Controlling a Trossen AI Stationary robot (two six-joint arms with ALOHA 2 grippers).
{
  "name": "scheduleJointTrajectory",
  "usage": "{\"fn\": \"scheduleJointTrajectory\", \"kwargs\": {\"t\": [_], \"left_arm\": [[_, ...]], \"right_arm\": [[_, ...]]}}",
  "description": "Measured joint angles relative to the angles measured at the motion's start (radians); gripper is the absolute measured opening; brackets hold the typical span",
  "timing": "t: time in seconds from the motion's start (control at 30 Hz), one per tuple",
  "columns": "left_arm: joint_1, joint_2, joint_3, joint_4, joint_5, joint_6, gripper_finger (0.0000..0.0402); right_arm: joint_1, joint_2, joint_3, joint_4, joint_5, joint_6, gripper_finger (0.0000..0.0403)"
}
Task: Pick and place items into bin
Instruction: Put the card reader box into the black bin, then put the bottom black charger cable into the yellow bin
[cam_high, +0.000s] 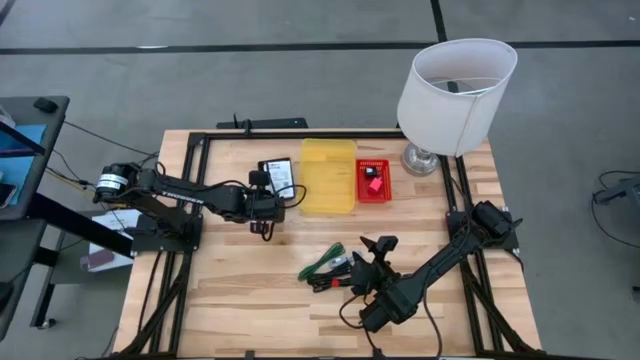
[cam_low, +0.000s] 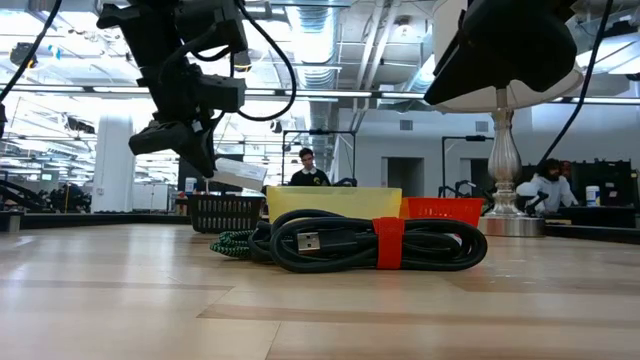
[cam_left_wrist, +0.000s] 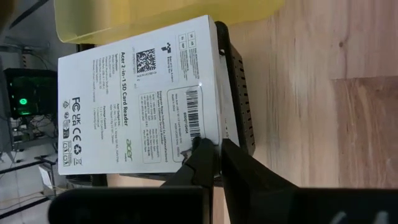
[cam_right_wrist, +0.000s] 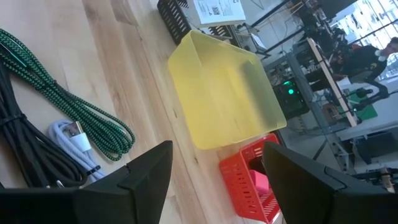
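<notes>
Placement underway: left claw (cam_left_wrist: 211, 163) pinches the white pack (cam_left_wrist: 137, 99) above the black basket (cam_high: 277, 178); next, release it into the basket. Right claw (cam_right_wrist: 211, 177) waits spread near the cables (cam_high: 330, 268).

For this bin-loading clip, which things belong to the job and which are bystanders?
Job:
white labelled pack, held by left end effector
black basket
yellow bin
red bin
cable bundle
green braided cable
right end effector, open

Bystanders:
lamp

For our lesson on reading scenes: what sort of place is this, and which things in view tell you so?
Probably a large robotics lab or workshop hall. Exposed ceiling ducts and lights run overhead, a person sits at a workstation in the background, and a wooden table carries two mounted robot arms.
</notes>
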Motion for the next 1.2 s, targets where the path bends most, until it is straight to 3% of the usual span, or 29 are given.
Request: {"fn": "scheduleJointTrajectory", "kwargs": {"t": [0.13, 0.47, 0.83, 0.97, 1.2], "left_arm": [[0.002, 0.0, 0.0, 0.0, -0.001, 0.0, 0.0009], [0.003, 0.0, 0.0, 0.004, -0.009, -0.014, 0.0075], [-0.001, 0.001, 0.003, -0.02, -0.113, -0.021, 0.0107], [-0.023, 0.001, 0.039, -0.116, -0.105, -0.132, 0.0107], [-0.081, -0.12, 0.014, -0.138, -0.116, -0.391, 0.0107]], "right_arm": [[0.0, 0.0, 0.0, 0.0, 0.0, 0.0, 0.0244], [0.0, 0.0, 0.0, 0.0, 0.0, 0.0, 0.0244], [0.0, 0.0, 0.0, 0.001, -0.007, 0.0, 0.0244], [0.0, 0.0, 0.0, 0.039, -0.094, -0.087, 0.0244], [-0.025, 0.0, 0.0, 0.161, -0.405, -0.397, 0.0244]]}}
